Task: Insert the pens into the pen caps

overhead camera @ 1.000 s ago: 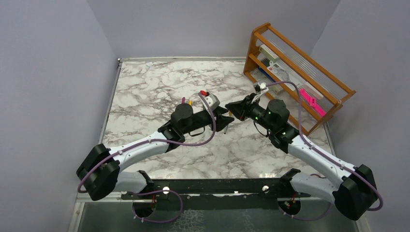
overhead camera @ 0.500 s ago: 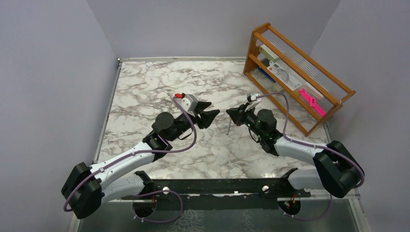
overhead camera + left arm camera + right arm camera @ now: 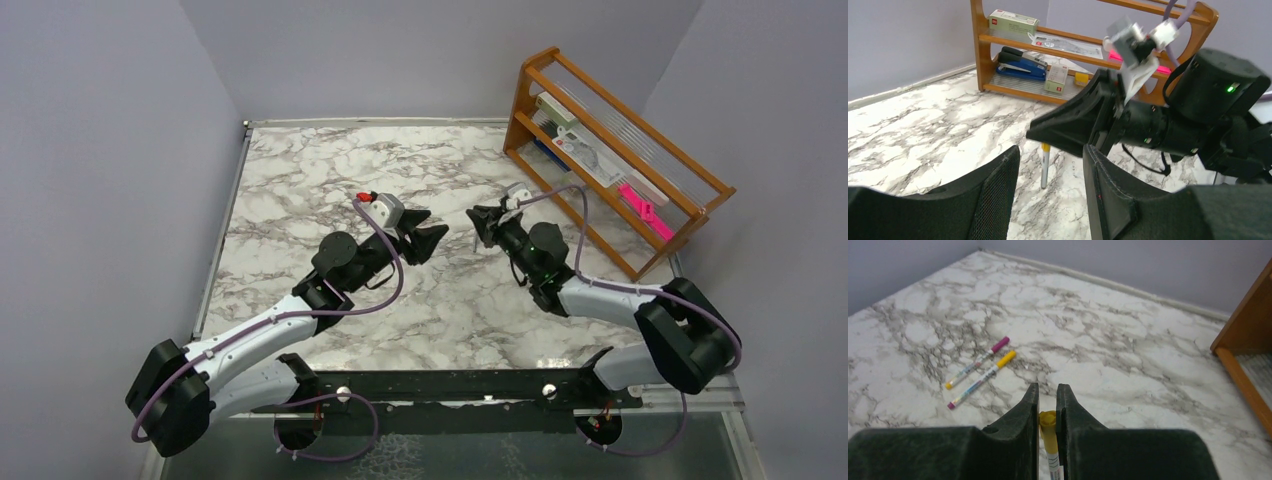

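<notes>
Your right pincer (image 3: 1048,386) pinches a yellow-capped pen (image 3: 1049,432). Your left pincer (image 3: 1050,151) stands spread opposite. Two capped pens (image 3: 978,363) lie on the table (image 3: 1128,340).

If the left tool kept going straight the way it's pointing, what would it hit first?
Most likely the right tool itself, which sits right ahead; depth is hard to judge.

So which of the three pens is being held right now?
The yellow-topped pen clamped in the right end effector; the other two pens lie side by side on the marble table.
</notes>
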Robot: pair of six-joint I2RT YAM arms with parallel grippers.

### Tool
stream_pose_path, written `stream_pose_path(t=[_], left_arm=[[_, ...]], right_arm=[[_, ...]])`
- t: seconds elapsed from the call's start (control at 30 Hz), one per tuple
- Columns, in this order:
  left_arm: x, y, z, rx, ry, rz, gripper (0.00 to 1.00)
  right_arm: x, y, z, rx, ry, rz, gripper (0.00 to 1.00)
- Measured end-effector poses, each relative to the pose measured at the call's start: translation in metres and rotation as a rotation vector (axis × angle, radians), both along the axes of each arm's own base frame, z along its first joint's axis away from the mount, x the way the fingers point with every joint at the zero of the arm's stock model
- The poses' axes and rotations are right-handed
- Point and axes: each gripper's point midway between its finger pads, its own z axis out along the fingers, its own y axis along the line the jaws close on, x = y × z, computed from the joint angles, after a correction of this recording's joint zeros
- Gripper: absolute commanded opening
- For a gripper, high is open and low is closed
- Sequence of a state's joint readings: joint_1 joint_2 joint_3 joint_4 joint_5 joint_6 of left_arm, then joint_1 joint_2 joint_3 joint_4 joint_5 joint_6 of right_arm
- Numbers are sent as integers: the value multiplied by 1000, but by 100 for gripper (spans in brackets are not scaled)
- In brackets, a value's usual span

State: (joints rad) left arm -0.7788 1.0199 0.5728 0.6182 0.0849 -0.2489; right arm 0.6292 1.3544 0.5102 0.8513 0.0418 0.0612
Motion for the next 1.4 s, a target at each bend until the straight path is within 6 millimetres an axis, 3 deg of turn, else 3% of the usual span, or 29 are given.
stream_pose_path(t=[0.2,0.33,0.43,0.57,0.73,0.83,0.93,1.07,1.2,1.3,1.4], left_arm=[[0,0,-1,-1,5,0,51],[2,1,-1,-1,6,5,51],[2,1,-2,1,7,6,52],[4,1,-6,7,20,7,52],[4,1,-6,5,24,6,52],[2,4,-1,-6,15,7,52],[-3,11,11,-28,-9,12,52],[-12,21,25,-44,-35,17,52],[-16,32,29,-38,-38,42,52],[-17,39,25,-21,-22,65,52],[-18,44,17,-1,-6,81,52]], right_arm=[[-6,-8,-69,-77,113,-21,1],[-8,-10,-70,-69,123,-32,1],[-7,-10,-56,-42,119,-37,1],[8,3,-11,32,120,-41,1],[41,42,51,130,177,3,1],[58,71,56,158,276,57,1],[65,101,30,160,431,130,1],[61,131,-30,150,653,217,1],[48,143,-82,154,829,260,1],[41,149,-108,168,918,277,1],[41,153,-121,187,956,285,1]])
